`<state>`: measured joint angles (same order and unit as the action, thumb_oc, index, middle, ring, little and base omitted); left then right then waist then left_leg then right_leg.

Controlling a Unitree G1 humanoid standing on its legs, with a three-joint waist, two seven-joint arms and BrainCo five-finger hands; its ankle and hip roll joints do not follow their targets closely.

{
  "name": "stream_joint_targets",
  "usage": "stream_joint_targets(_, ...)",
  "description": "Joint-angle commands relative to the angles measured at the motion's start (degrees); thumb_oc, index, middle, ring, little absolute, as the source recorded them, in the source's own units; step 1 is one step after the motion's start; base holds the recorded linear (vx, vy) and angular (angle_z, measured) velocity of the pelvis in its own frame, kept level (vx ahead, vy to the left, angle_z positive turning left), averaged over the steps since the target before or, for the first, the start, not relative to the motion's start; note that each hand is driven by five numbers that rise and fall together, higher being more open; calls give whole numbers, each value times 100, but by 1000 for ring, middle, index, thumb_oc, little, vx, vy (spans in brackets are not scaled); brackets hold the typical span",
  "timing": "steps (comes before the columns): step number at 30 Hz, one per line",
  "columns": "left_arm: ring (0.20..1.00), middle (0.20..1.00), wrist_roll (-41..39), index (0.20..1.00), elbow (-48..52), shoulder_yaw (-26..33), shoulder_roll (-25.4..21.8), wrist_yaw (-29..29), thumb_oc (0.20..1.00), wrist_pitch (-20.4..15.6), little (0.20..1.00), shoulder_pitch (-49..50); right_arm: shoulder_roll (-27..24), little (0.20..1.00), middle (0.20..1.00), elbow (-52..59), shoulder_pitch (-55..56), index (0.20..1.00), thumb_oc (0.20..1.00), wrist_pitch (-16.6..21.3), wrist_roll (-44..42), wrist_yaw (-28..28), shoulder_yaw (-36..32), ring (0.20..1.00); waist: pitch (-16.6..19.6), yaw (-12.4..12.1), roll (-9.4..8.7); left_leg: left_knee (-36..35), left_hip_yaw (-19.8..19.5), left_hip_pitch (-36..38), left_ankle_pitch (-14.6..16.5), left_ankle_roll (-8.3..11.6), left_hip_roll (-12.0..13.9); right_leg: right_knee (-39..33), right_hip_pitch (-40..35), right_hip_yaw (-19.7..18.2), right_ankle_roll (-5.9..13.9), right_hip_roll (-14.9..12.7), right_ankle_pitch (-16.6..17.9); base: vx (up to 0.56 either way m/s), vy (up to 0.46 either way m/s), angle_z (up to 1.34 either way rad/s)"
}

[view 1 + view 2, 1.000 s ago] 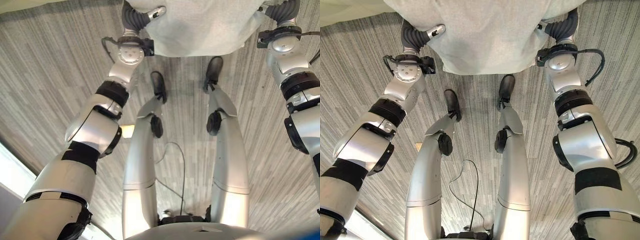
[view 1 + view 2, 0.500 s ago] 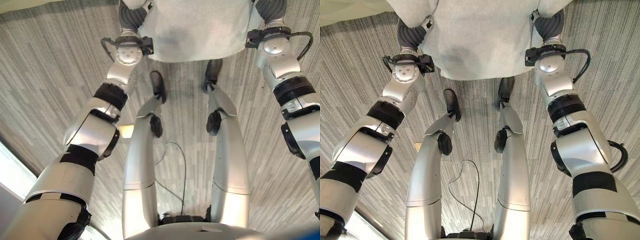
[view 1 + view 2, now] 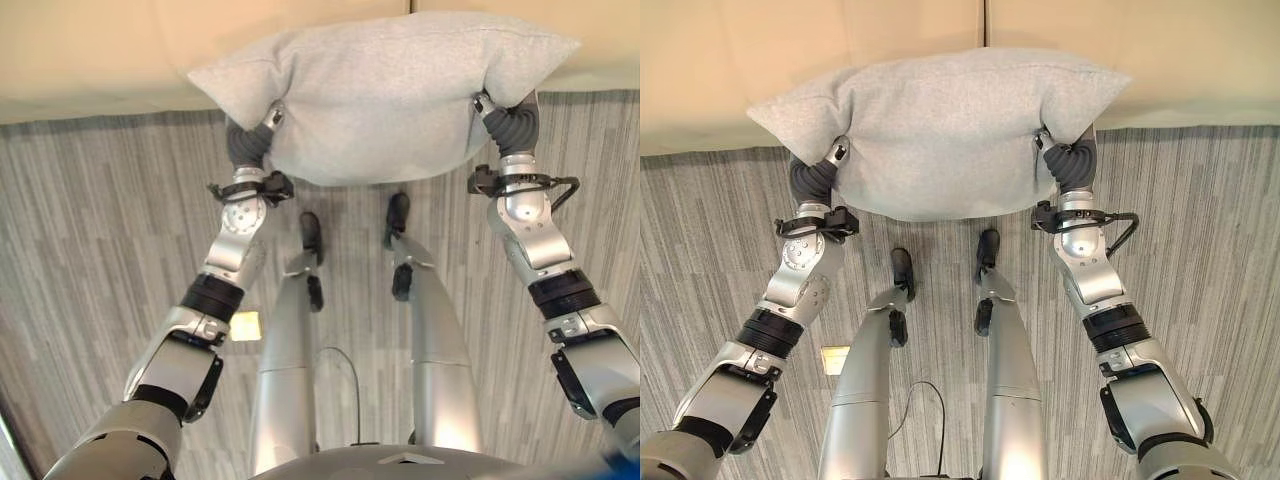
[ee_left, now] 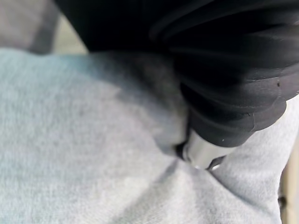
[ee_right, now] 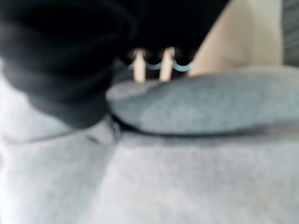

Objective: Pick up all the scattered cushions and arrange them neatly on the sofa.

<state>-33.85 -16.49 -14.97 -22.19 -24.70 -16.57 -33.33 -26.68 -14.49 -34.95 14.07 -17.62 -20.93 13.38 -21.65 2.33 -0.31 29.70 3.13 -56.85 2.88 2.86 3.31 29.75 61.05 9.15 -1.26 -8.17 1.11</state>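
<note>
Now the grey cushion hangs between both hands, before the beige sofa.
Left hand and right hand sink into its ends; their finger positions can't be made out.

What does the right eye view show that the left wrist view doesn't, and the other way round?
Right eye view: the whole grey cushion held up between the left hand and the right hand, with the beige sofa behind it and striped grey carpet below. Left wrist view: from very close, the left hand's thumb tip pressed into the fabric, which creases around it. Both show the grey cushion, the left hand's dark ribbed cover and a strip of beige sofa.
</note>
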Motion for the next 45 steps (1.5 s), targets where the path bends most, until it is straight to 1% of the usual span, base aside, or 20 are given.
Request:
stream_joint_targets(1, 200, 200, 394, 200, 342, -156, 309, 392, 200, -468, 200, 32, 270, 200, 200, 527, 148, 200, 200, 616, 240, 431, 247, 200, 507, 8, 204, -1151, -325, 399, -758, 252, 95, -20, -661, 126, 572, 27, -610, 36, -3, 25)
stream_joint_targets(4, 200, 200, 441, 200, 674, -41, 313, 633, 200, -480, 200, 781, 344, 200, 200, 845, 857, 200, 200, 577, 315, 625, 215, 200, 566, -58, 164, -1448, -318, 1369, -879, 259, 103, -615, -1728, 334, 499, 75, -412, 15, -7, 17)
stream_joint_targets(5, 200, 200, 441, 200, 674, -41, 313, 633, 200, -480, 200, 781, 344, 200, 200, 845, 857, 200, 200, 577, 315, 625, 215, 200, 566, -58, 164, -1448, -318, 1369, -879, 259, 103, -615, -1728, 334, 499, 75, -412, 42, 16, 11)
stream_joint_targets(7, 200, 200, 469, 200, 894, -11, 288, 783, 200, -490, 200, 1246, 408, 200, 200, 925, 1329, 200, 200, 571, 226, 818, 161, 200, 625, -109, 134, -1792, -290, 2268, -894, 280, 113, -1006, -2672, 453, 512, 84, -403, 101, 17, 9)
stream_joint_targets(12, 200, 200, 369, 200, 1189, 115, 264, 1074, 200, -475, 200, 1800, 408, 200, 200, 1018, 1804, 200, 200, 505, 201, 1067, 145, 200, 729, -146, 60, -2146, -259, 3320, -890, 322, 105, -1584, -3864, 628, 575, 151, -326, 114, 12, 6)
stream_joint_targets(15, 200, 200, 414, 200, 1231, 158, 194, 1122, 200, -447, 200, 2006, 401, 200, 200, 1092, 2019, 200, 200, 486, 157, 1172, 110, 200, 844, -156, 18, -2272, -232, 3701, -840, 304, 111, -1758, -4231, 647, 604, 181, -298, 149, 51, 16)
stream_joint_targets(17, 200, 200, 395, 200, 1309, 224, 165, 1274, 200, -404, 200, 2312, 361, 200, 200, 1087, 2256, 200, 200, 425, 169, 1307, 28, 200, 1022, -192, -72, -2367, -191, 4215, -666, 243, 52, -2110, -4835, 581, 678, 213, -219, 219, 97, 0)
stream_joint_targets(24, 200, 200, 573, 200, 1564, 428, 86, 1467, 200, -292, 200, 2973, 424, 200, 200, 1111, 2539, 200, 200, 291, 200, 1509, -24, 200, 1373, -412, -112, -2670, -188, 5130, -300, -64, -284, -2479, -5611, 285, 935, 88, -3, 185, 155, -22)
stream_joint_targets(29, 200, 200, 715, 200, 1578, 402, 56, 1489, 200, -278, 200, 3025, 435, 200, 200, 1089, 2569, 200, 200, 261, 301, 1532, -51, 200, 1451, -467, -70, -2884, -135, 5388, -289, -219, -451, -2093, -5479, 124, 1165, -70, 329, 117, 181, -33)
stream_joint_targets(30, 200, 200, 768, 200, 1576, 413, 32, 1481, 200, -271, 200, 3041, 466, 200, 200, 1129, 2656, 200, 200, 250, 387, 1531, -112, 200, 1484, -387, 24, -3055, -167, 5552, -303, -307, -483, -1539, -5278, -88, 1185, -13, 286, 120, 150, -36)
stream_joint_targets(33, 200, 200, 745, 200, 1557, 405, 62, 1483, 200, -281, 200, 3024, 476, 200, 200, 1093, 2650, 200, 200, 250, 411, 1528, -54, 200, 1505, -400, 43, -3181, -97, 5676, -282, -290, -470, -1843, -5186, 11, 1071, 48, 243, 102, 32, -19)
stream_joint_targets(34, 200, 200, 702, 200, 1557, 399, 86, 1486, 200, -252, 200, 3012, 443, 200, 200, 1079, 2658, 200, 200, 234, 439, 1538, -25, 200, 1531, -359, 13, -3190, -120, 5731, -252, -266, -472, -2257, -5088, 2, 1017, 218, 235, 120, -69, -31)
stream_joint_targets(35, 200, 200, 701, 200, 1557, 399, 87, 1486, 200, -252, 200, 3013, 442, 200, 200, 1080, 2659, 200, 200, 234, 440, 1538, -24, 200, 1527, -356, 21, -3190, -124, 5740, -245, -262, -463, -2272, -5105, 9, 1015, 227, 239, 128, -88, -32)
stream_joint_targets(37, 200, 200, 617, 200, 1492, 353, 107, 1500, 200, -231, 200, 2935, 415, 200, 200, 1080, 2729, 200, 200, 224, 431, 1534, -34, 200, 1511, -240, -55, -3078, -212, 5747, -190, -232, -508, -2505, -5145, -325, 963, 439, 221, 84, -60, 5)
stream_joint_targets(38, 200, 200, 616, 200, 1491, 352, 106, 1501, 200, -232, 200, 2935, 415, 200, 200, 1081, 2731, 200, 200, 223, 430, 1535, -35, 200, 1505, -240, -53, -3072, -214, 5754, -183, -231, -506, -2512, -5158, -323, 962, 441, 221, 108, -74, 39)
stream_joint_targets(39, 200, 200, 622, 200, 1466, 304, 147, 1531, 200, -231, 200, 2908, 396, 200, 200, 1076, 2765, 200, 200, 234, 422, 1533, -49, 200, 1525, -199, -88, -2981, -261, 5746, -126, -196, -502, -2611, -5264, -524, 929, 489, 206, 129, -132, 38)
stream_joint_targets(42, 200, 200, 526, 200, 1391, 240, 311, 1674, 200, -197, 200, 2910, 333, 200, 200, 1144, 2927, 200, 200, 250, 331, 1524, -219, 200, 1559, -170, -168, -2199, -291, 5553, -116, 82, -478, -2951, -5707, -326, 815, 539, 208, 137, -162, 55)
stream_joint_targets(43, 200, 200, 525, 200, 1391, 239, 310, 1675, 200, -196, 200, 2910, 332, 200, 200, 1146, 2929, 200, 200, 249, 330, 1525, -221, 200, 1558, -157, -164, -2164, -306, 5535, -100, 84, -476, -2963, -5716, -310, 814, 541, 213, 87, -145, 69)
stream_joint_targets(44, 200, 200, 425, 200, 1308, 187, 378, 1683, 200, -190, 200, 2837, 304, 200, 200, 1167, 2985, 200, 200, 265, 291, 1481, -304, 200, 1496, -124, -238, -1520, -149, 5232, -236, 212, -372, -3078, -5893, -175, 713, 491, 205, 60, -123, 38)
stream_joint_targets(45, 200, 200, 409, 200, 1285, 185, 393, 1661, 200, -182, 200, 2823, 299, 200, 200, 1195, 2993, 200, 200, 266, 290, 1460, -322, 200, 1465, -104, -253, -1292, -114, 5121, -238, 224, -335, -3108, -5970, -102, 673, 490, 178, 138, -144, 58)
